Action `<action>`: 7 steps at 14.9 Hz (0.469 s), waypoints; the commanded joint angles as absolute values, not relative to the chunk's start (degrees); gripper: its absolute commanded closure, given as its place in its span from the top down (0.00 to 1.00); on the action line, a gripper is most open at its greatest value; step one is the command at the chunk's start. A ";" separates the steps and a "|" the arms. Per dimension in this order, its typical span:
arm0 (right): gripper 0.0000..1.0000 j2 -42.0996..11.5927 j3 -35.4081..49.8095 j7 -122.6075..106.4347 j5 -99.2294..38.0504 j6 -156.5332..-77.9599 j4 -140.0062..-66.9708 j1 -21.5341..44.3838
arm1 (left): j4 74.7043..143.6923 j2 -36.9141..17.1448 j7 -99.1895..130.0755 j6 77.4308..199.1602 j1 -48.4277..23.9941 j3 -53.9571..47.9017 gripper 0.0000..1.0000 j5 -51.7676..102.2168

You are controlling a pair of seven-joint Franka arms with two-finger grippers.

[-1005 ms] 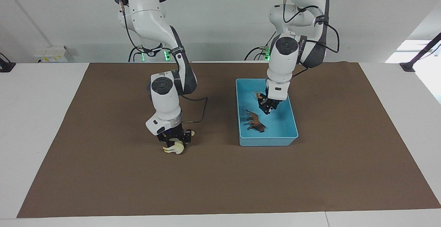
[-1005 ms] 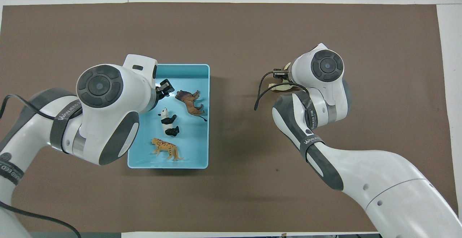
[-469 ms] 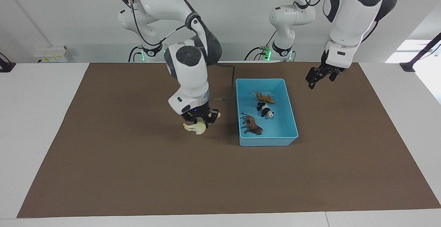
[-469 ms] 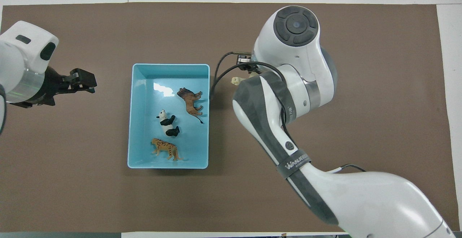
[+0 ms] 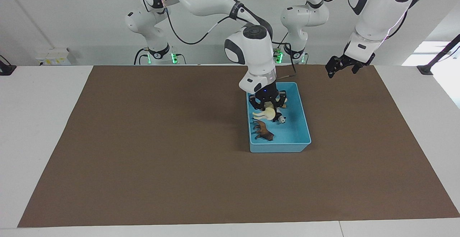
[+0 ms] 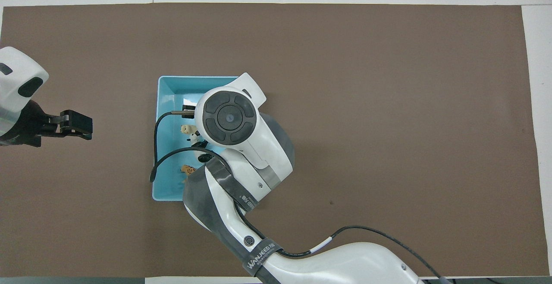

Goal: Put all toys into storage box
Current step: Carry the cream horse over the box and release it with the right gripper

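Since half a second ago the right gripper (image 5: 268, 104) has carried the cream animal (image 5: 265, 114) from above the brown mat to above the storage box (image 5: 301, 122), which sits toward the left arm's end of the counter (image 5: 43, 96), well in from its edges. In the facing view its fingers are clamped on the cream animal, whose long axis runs level across the box's width. The brown lion (image 5: 264, 130) lies in the box with its long axis roughly along the box's length; the panda (image 5: 280, 118) is partly hidden. The left gripper (image 5: 341, 64) waits raised near its end of the counter, fingers apart.

From overhead, the right arm covers most of the storage box (image 6: 166, 103); the cream animal's head (image 6: 186, 129) and the tiger (image 6: 189, 170) peek out. The left gripper (image 6: 75, 124) hangs over the mat (image 6: 388, 103).
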State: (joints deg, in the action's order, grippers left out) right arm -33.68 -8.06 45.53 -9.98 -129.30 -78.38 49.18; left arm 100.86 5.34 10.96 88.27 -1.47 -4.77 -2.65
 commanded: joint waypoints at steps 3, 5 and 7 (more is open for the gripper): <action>1.00 -31.99 -8.35 58.33 -11.34 -123.52 -76.58 49.57 | 95.65 2.13 8.00 86.32 -5.01 -1.05 1.00 -0.35; 1.00 -31.12 -9.14 59.86 -10.73 -116.31 -72.18 48.08 | 93.08 0.79 7.74 84.73 -5.45 -1.05 1.00 -0.35; 1.00 -27.01 -10.62 57.59 -9.68 -114.88 -72.68 44.49 | 93.34 1.14 7.47 84.47 -5.27 -1.23 1.00 -0.26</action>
State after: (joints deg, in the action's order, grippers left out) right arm -30.71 -9.79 58.99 -9.88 -117.89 -72.89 48.29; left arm 95.64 2.35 8.77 86.84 -4.44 -2.15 -1.11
